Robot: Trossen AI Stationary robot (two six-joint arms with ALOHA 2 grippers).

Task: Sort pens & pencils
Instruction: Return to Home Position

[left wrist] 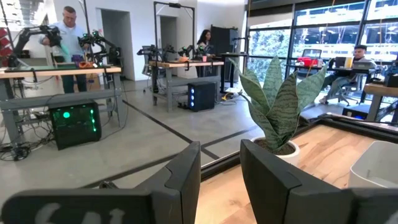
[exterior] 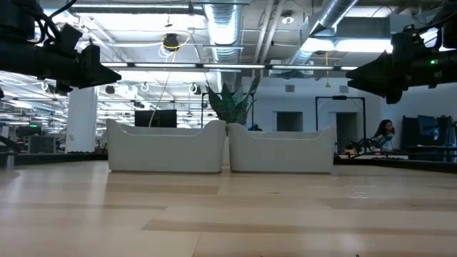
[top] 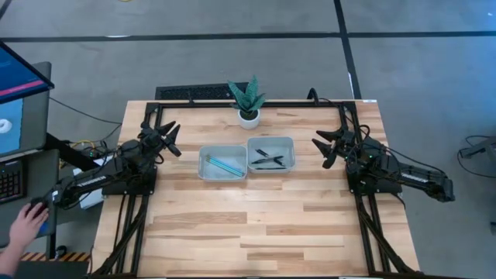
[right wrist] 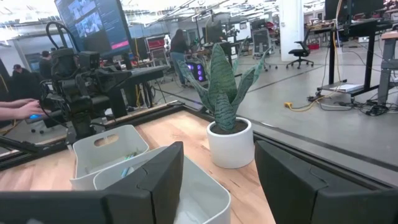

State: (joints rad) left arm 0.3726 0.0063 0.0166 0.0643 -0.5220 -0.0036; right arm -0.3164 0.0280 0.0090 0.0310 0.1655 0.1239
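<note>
Two grey trays stand side by side at the table's middle. The left tray (top: 209,172) holds light teal pencils (top: 225,164). The right tray (top: 287,145) holds short dark pens (top: 267,160). Both lie flat on their tray floors. My left gripper (top: 172,140) hovers level at the table's left side, open, with nothing between its fingers (left wrist: 221,149). My right gripper (top: 321,148) hovers level at the table's right side, open and bare (right wrist: 219,152). In the low view both trays (exterior: 166,148) (exterior: 281,150) show only their walls; the contents are hidden.
A striped plant in a white pot (top: 248,103) stands behind the trays at the far edge. Bare wood (top: 256,225) stretches from the trays to the near edge. A person's hand (top: 27,221) rests by a desk left of the table.
</note>
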